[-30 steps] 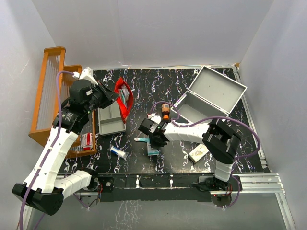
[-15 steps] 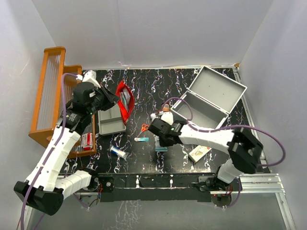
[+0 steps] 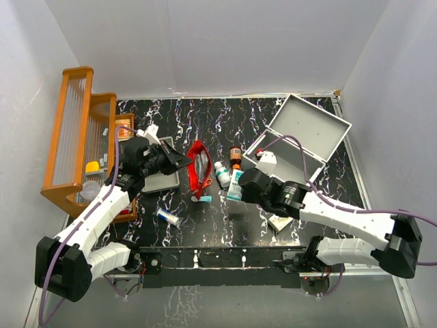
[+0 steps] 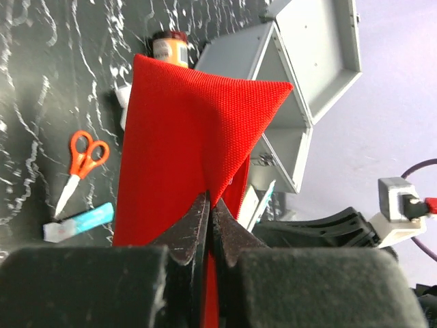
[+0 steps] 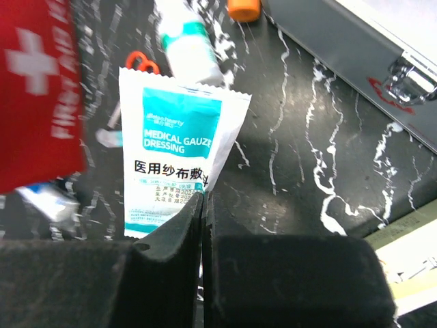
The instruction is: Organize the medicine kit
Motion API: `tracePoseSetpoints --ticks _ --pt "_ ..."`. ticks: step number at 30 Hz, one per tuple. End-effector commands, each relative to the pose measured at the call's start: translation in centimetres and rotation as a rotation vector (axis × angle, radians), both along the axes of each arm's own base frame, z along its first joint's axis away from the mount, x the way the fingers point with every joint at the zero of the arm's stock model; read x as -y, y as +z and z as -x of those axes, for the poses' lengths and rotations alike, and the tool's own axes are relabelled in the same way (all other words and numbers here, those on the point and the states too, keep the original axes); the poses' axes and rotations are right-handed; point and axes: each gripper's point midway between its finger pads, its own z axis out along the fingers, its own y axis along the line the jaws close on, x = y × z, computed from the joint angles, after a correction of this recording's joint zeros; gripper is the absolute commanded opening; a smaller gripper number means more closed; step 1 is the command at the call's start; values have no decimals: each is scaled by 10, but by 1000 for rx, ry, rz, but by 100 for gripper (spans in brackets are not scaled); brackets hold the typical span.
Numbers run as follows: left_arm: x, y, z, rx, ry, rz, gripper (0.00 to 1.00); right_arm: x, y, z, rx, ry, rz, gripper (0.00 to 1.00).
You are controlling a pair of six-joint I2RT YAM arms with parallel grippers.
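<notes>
Medicine kit [image 3: 311, 126]: upper right; judged stiff, heavy; best gripped at rim.
Left claw [image 4: 208, 205]: pouch [image 4: 184, 130] is pinched.
Right claw [image 5: 203, 198]: gauze packet [image 5: 177, 157] is pinched.

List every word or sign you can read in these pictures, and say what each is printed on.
"MEDICAL GAUZE DRESSING": gauze packet.
"医用纱布敷料": same packet.
"FIRST AID", with a white cross: red pouch.
The packet's brand line and small print, and the white bottle label: too small or blurred to read.

pouch [image 3: 199, 167] lies between tray [image 3: 168, 182] and gauze packet [image 3: 235, 184]; medicine kit [image 3: 312, 127] behind, to the right.
</notes>
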Motion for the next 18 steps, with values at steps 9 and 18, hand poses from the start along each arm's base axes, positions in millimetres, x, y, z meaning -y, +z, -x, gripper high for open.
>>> tracePoseSetpoints --ticks 9,18 --pt "52 -6 20 -25 -89 297 0 -21 110 -22 227 -73 -387 0" --pt "61 -39 30 -134 -70 350 0 -64 124 -25 190 6 -496 0"
